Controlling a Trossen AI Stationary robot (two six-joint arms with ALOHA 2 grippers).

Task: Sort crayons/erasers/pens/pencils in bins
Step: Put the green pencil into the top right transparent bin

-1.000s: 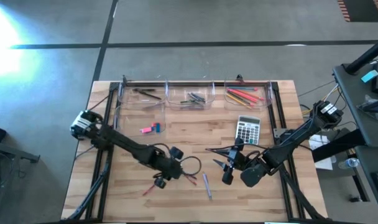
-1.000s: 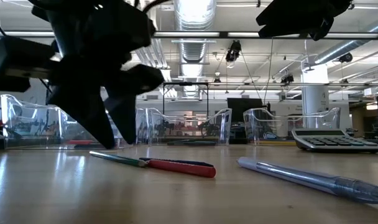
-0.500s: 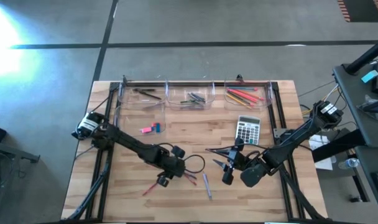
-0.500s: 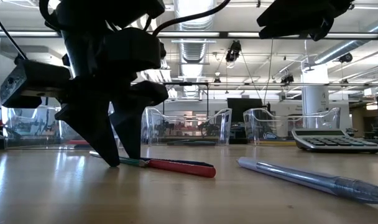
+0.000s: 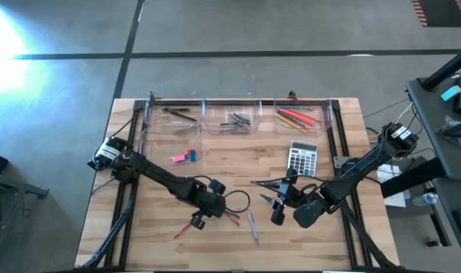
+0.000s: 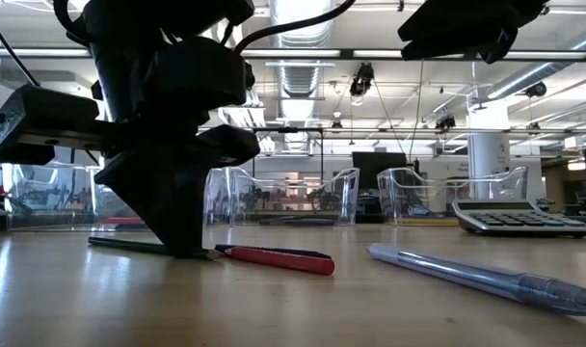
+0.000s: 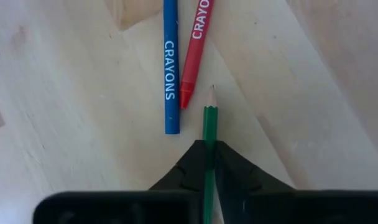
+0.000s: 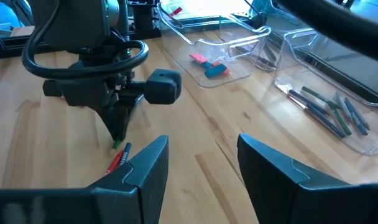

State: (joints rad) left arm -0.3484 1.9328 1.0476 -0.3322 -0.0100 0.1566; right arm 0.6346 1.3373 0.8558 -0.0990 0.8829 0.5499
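Left gripper (image 5: 195,221) is down on the table (image 5: 230,243), near front edge, left of middle. Its fingers (image 7: 195,168) are closed on a green pencil (image 7: 209,134); the sharp tip sticks out past them and lies just beside a red crayon (image 7: 195,50) and a blue crayon (image 7: 170,68). A light blue pen (image 5: 252,226) lies a bit to the right, apart.

Right gripper (image 5: 280,199) hangs above the table, right of middle, fingers apart w/ nothing between.

Bins (image 5: 238,117) stand in a row along back edge: pencils (image 5: 295,116) in the right one, erasers (image 5: 183,157) pink and blue in a bin in front of the left one. Calculator (image 5: 302,158) is in front of the right bin.
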